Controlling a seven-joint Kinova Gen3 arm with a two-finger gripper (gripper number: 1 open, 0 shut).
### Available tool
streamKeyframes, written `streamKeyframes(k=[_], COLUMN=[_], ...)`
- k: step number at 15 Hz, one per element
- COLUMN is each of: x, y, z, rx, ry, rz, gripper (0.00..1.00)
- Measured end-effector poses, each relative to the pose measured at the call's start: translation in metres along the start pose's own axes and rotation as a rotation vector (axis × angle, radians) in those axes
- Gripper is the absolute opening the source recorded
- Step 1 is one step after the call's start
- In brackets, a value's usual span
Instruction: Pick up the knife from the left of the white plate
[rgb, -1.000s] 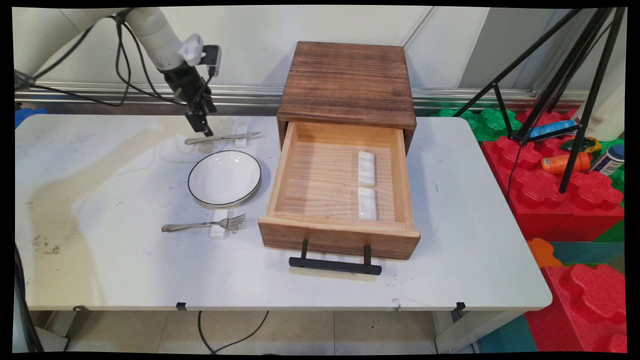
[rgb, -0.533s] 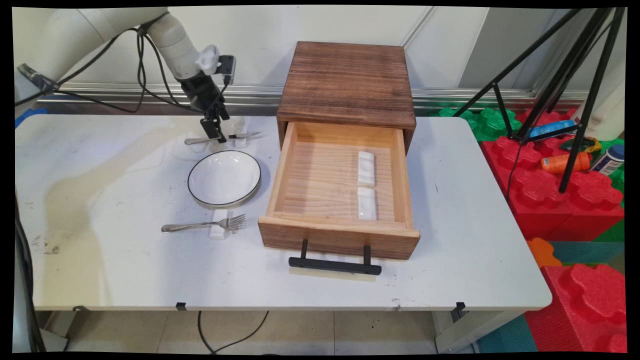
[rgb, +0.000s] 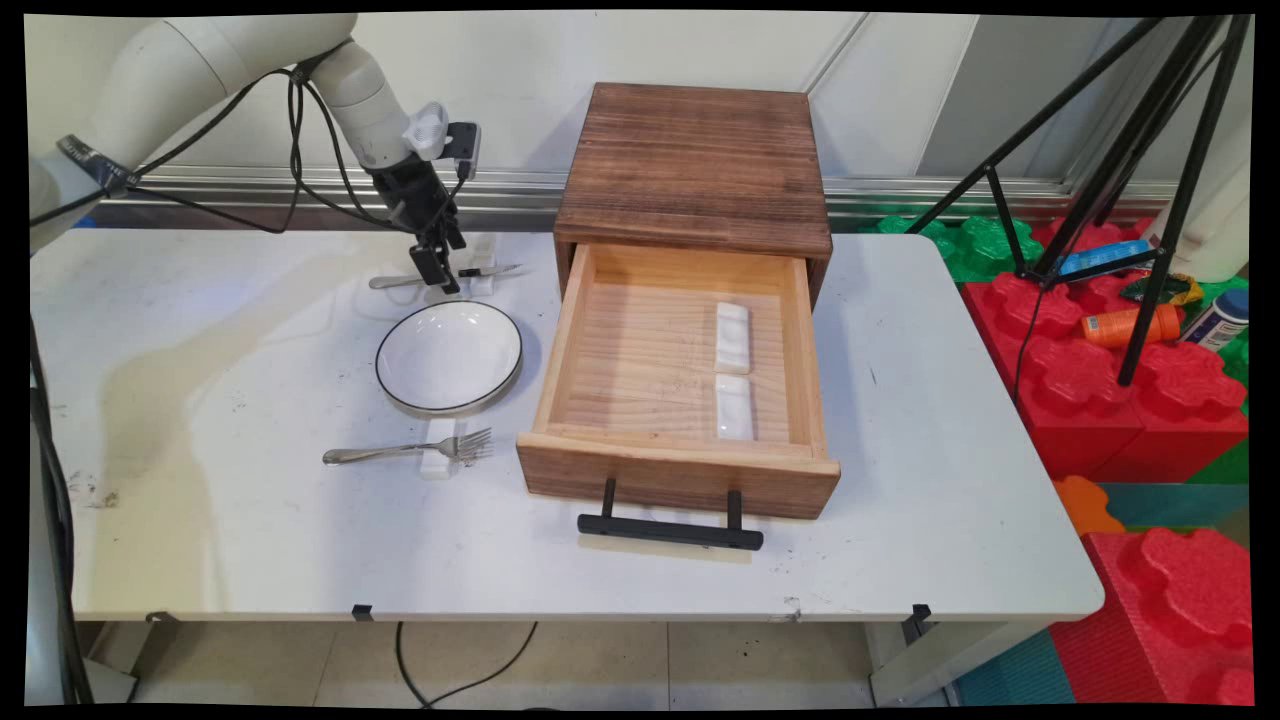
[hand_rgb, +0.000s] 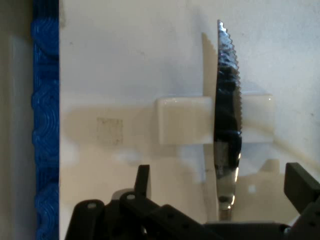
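White arm, black cables, black two-finger tool.

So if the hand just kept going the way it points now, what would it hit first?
Most likely the knife: the hand is open and points down at it, one finger on each side, near the white rest. Depth is unclear.

Serrated steel knife lies across a white rest.

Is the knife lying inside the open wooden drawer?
No. The knife lies on the table behind the plate, propped on a white rest; the drawer holds only two white rests.
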Motion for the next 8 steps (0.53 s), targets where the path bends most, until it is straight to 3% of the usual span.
streamKeyframes(k=[3,4,8], x=[-0.0012,-0.0015,-0.0028], y=[0.0001,0.0005,0.0025], z=[0.0016,0.0021,0.0033], rx=[-0.006,-0.009,-0.019], ry=[-0.001,-0.001,-0.001], rz=[0.0,0.0,-0.001], gripper=[1.0,0.0,0.0])
